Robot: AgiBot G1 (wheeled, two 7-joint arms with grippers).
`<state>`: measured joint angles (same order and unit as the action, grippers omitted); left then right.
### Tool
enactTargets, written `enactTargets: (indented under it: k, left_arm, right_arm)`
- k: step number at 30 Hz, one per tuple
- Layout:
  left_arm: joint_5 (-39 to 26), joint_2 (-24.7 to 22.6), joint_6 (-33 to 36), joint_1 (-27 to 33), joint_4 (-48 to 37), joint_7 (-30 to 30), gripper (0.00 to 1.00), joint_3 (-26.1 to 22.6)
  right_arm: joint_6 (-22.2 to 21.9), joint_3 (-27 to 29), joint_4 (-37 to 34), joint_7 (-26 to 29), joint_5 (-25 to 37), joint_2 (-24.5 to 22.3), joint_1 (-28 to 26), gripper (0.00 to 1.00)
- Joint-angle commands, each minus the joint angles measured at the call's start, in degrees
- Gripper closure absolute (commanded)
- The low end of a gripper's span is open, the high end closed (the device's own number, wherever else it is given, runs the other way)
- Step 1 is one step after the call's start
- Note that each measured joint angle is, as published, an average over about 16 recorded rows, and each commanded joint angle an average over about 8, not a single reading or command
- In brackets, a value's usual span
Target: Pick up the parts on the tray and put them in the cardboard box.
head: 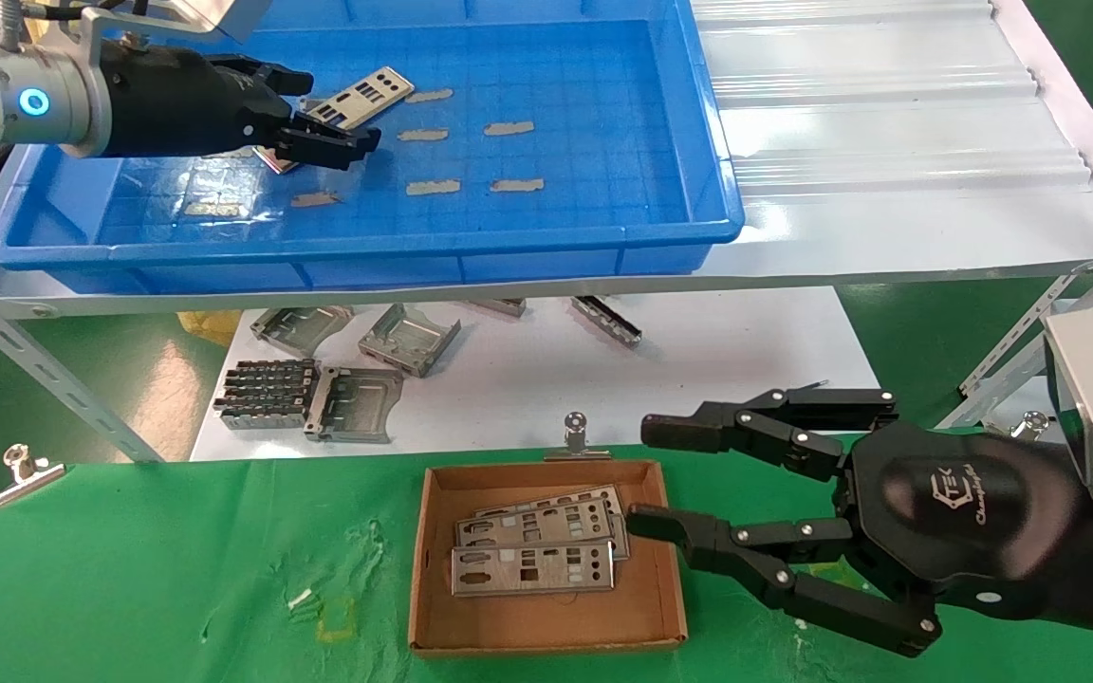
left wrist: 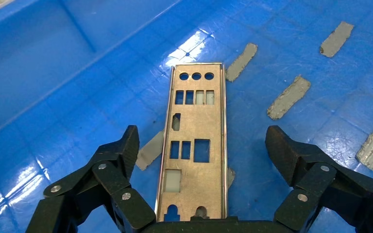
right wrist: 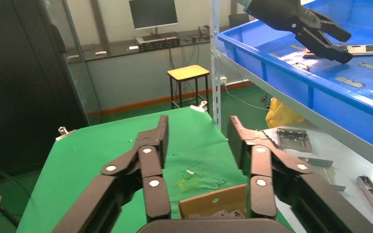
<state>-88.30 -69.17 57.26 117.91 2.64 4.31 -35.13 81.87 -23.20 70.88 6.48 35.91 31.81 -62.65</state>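
The blue tray (head: 546, 237) stands on the upper shelf. One silver-grey part (head: 364, 95) lies in it near the left, and it also shows in the left wrist view (left wrist: 194, 145). My left gripper (head: 340, 109) is low over that part's near end, open; its fingers (left wrist: 126, 145) stand on either side without touching the part. The cardboard box (head: 660, 607) sits on the green cloth with three parts (head: 532, 564) stacked in it. My right gripper (head: 643, 474) is open and empty at the box's right edge, and its own view shows it (right wrist: 198, 128) just above the box (right wrist: 213, 201).
Beige tape strips (head: 433, 187) dot the tray floor. Bulky folded grey brackets (head: 409, 339) lie on the white lower surface behind the box. A white corrugated sheet (head: 888, 85) lies right of the tray. Metal clips (head: 577, 436) pin the green cloth.
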Motion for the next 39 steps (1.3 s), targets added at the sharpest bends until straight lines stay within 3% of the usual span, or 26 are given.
enactTargets:
  k: [1,39]
  left_arm:
    - [0.13,-0.19,-0.23,0.05,-0.49,-0.03,1.0,0.09]
    - [3.78,3.83,4.88,1.95,-0.96,-4.87,1.0,2.63]
  right_arm:
    - [0.0,0.0,0.0,0.0,0.0,0.0,0.0,0.0]
    - [0.0,0.0,0.0,0.0,0.0,0.0,0.0,0.0]
